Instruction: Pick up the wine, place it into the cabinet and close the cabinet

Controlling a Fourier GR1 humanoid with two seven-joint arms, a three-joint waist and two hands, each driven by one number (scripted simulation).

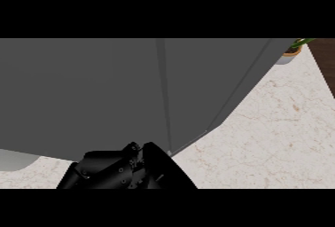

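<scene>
The grey cabinet [98, 88] fills most of the head view, and a thin vertical seam runs down between its two doors. My left hand [108, 170] shows black at the lower edge, left of centre, just under the cabinet's bottom edge near the seam. A dark tapering shape [167, 170] lies against the hand's right side. I cannot tell whether it is the wine bottle or part of the hand. No other wine bottle is in view. My right hand is out of view.
The pale marble counter [274, 133] stretches out to the right of the cabinet. A potted plant [294, 48] stands at the far right corner, next to a dark wooden strip [325, 62].
</scene>
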